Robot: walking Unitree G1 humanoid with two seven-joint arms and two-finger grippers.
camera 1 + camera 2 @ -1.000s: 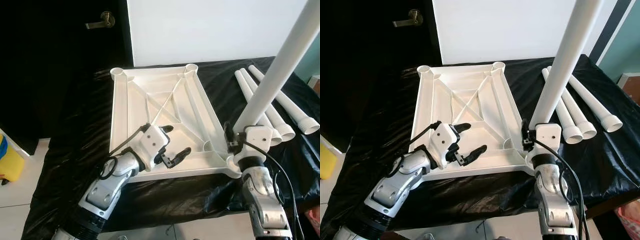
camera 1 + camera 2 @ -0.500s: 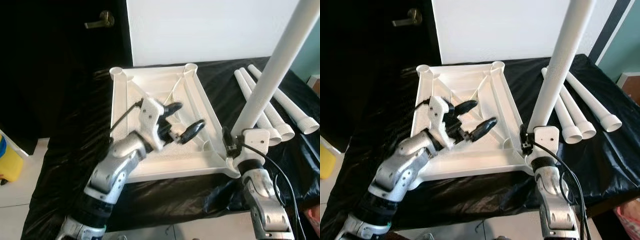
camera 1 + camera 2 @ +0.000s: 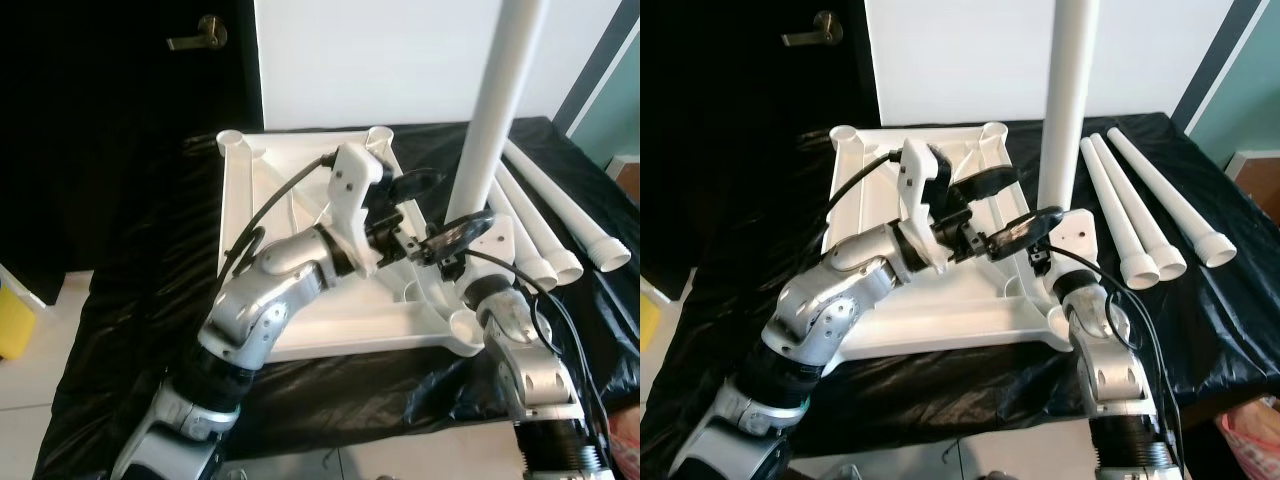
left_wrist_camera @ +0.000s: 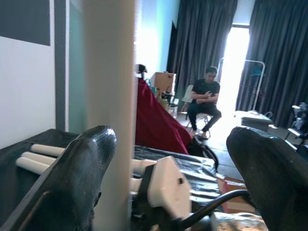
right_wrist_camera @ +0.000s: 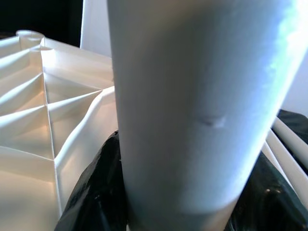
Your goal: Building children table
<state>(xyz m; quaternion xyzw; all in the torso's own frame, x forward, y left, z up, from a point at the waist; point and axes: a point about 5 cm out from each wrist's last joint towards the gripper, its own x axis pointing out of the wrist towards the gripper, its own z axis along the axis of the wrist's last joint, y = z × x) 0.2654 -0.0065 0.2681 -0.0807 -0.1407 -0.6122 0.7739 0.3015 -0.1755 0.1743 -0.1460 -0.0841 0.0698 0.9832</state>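
Beyond our left gripper's (image 3: 1002, 208) wide-open fingers (image 4: 89, 163) stood the leg (image 3: 1068, 110), not yet touched. Over the last second we swung that arm across from the tabletop's (image 3: 865, 190) near edge, and the leg went from tilted to upright. Our right gripper (image 3: 470, 262) gripped its base; likely lining up with the near corner socket (image 3: 463, 325).

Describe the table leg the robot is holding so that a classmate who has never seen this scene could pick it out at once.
Find the white tabletop lying upside down on the black-covered table. At its near right corner, the right claw grips one white leg. Unlike the three legs lying flat beside it, this one stands upright.
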